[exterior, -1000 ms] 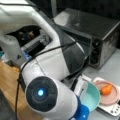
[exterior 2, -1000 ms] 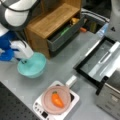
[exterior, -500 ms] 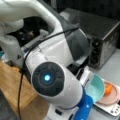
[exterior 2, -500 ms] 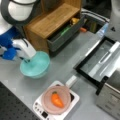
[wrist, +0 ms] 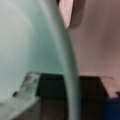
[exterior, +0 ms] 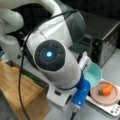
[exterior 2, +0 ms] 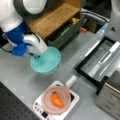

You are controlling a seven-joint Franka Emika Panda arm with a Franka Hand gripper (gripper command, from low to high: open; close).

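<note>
The tool [exterior 2: 37, 53] grips the rim of a round, pale turquoise bowl [exterior 2: 47, 61], one finger inside and one outside, closed on the rim as the wrist view [wrist: 67, 75] shows, where the thin edge of the bowl runs top to bottom between a grey finger pad [wrist: 27, 85] and the dark gap beside it. In a front view the bowl sits over the grey worktop [exterior 2: 17, 82], left of centre, just near of the wooden cabinet [exterior 2: 55, 17] with its open dark drawer [exterior 2: 67, 32]. In both front views an orange carrot [exterior 2: 57, 99] lies in a round pink pan [exterior 2: 48, 102], which rests on a white induction hob [exterior 2: 72, 100] just near and to the right of the bowl, apart from it. A silver toaster oven with its door [exterior 2: 97, 60] let down stands at the right. In a front view the arm's white wrist housing [exterior: 50, 62] hides most of the tool, with the bowl [exterior: 93, 73] showing behind it beside the pan [exterior: 110, 96].
</note>
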